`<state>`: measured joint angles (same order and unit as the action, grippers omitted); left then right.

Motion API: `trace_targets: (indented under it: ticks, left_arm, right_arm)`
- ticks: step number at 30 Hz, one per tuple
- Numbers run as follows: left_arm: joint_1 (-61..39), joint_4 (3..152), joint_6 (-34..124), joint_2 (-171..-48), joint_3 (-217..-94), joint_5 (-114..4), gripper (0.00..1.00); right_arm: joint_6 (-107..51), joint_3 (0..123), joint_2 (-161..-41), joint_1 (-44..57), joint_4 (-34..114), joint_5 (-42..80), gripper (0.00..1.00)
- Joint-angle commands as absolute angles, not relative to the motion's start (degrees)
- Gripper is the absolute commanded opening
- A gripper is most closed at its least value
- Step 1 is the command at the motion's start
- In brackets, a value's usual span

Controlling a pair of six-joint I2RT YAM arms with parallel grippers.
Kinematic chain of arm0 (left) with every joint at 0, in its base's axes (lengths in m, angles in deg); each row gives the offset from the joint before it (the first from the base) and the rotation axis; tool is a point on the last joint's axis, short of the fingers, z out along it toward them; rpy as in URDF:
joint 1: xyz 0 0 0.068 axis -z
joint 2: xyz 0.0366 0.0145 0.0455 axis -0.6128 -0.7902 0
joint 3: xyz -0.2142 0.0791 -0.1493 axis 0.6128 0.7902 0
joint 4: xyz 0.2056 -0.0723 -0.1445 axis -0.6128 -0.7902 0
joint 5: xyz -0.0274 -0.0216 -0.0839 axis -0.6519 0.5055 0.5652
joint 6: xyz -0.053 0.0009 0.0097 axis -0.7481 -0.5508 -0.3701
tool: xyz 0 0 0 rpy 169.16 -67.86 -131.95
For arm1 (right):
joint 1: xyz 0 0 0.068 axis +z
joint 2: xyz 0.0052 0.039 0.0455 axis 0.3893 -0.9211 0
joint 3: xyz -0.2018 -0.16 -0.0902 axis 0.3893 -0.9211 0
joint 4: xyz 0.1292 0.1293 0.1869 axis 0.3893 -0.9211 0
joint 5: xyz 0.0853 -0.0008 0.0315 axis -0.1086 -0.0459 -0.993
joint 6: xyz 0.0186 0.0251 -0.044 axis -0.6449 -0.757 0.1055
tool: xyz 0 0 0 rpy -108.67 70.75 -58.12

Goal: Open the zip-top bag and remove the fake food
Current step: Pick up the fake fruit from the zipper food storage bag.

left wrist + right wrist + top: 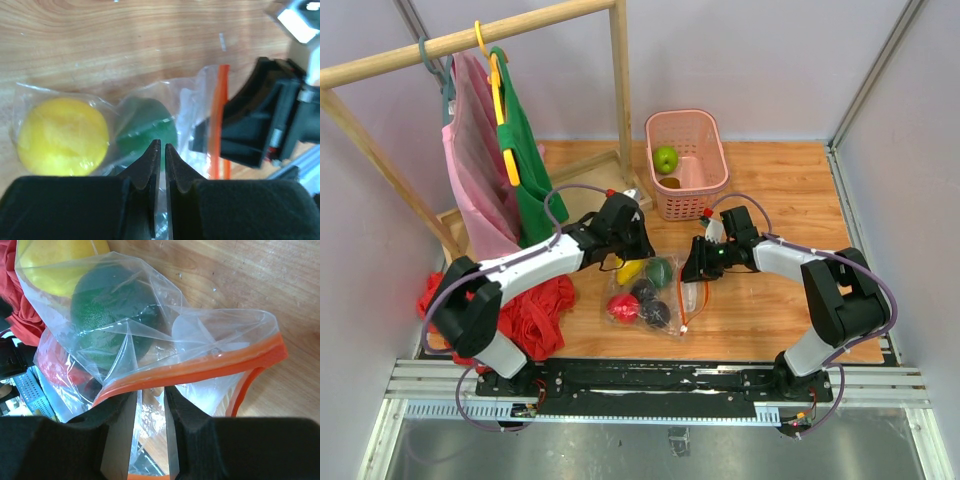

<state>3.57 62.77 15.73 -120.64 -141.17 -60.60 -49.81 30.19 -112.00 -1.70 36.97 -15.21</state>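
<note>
The zip-top bag (150, 325), loosely between the tips of the right gripper (150, 392) and not pinched by the almost-closed left gripper (162, 145), may be lost if jerked.

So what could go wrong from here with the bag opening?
The left hand is closed on nothing, above the bag near the dark green piece; the film could slip away or tear when gripped and pulled. The right hand straddles the orange zip strip, but a firm clamp isn't evident; it may slide off. Pulling could drag the whole zip-top bag along instead of spreading its mouth.
</note>
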Motion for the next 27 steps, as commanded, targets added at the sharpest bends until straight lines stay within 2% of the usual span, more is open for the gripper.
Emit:
trace_targets:
  ticks: [1,7,19,27]
  left_arm:
    - [4.0,58.9,21.1,-127.0,-145.4,-65.3,0.12]
    - [4.0,57.0,23.2,-131.5,-147.5,-67.0,0.12]
    - [5.3,57.5,22.7,-132.7,-144.9,-62.5,0.13]
    - [6.7,57.8,22.5,-133.2,-145.3,-61.9,0.16]
  right_arm:
    - [-49.0,29.6,-111.6,-2.1,37.8,-14.6,0.29]
    - [-48.6,29.7,-112.1,-2.0,37.7,-14.2,0.29]
    - [-50.2,31.0,-114.0,-1.7,40.4,-18.5,0.3]
    - [-52.0,30.2,-113.2,-1.3,43.2,-20.6,0.38]
